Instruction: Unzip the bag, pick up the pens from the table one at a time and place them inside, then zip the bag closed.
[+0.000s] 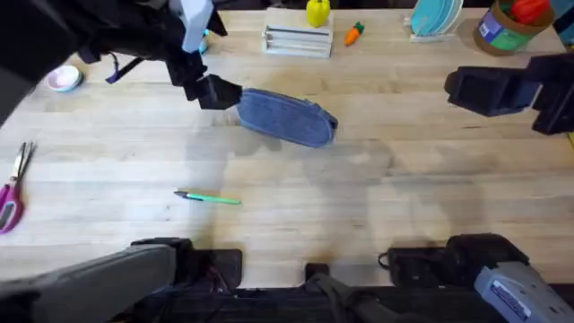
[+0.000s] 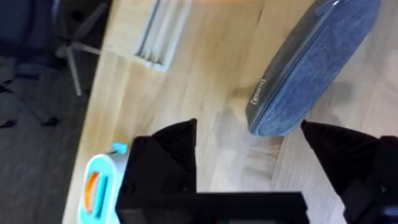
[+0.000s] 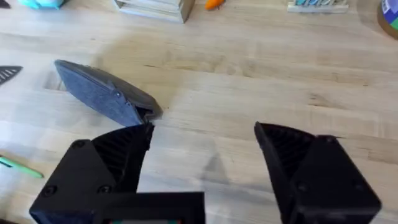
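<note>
A blue-grey denim pencil pouch [image 1: 287, 117] lies on its side near the middle of a pale wooden butcher-block table [image 1: 377, 206], its long axis slanting from upper left to lower right in the overhead view. The left gripper [image 1: 215, 92] hovers well above the table, short of the pouch's left end, its black jaws spread apart with nothing between them; in the left wrist view the pouch's rounded end [image 2: 292, 87] lies between and beyond the two fingertips [image 2: 180, 140]. The right gripper [image 1: 466, 90] hovers well apart from the pouch, toward the right side of the table, jaws spread wide and empty; its wrist view shows the pouch [image 3: 102, 93] farther off.

One bright green pen [image 1: 211, 197] with a dark end lies flat on the table, nearer the arm bases than the pouch. Pink-handled scissors [image 1: 13, 193] rest at the left edge. Along the far edge stand a white slatted rack [image 1: 297, 40] and a small orange toy carrot [image 1: 355, 33].
</note>
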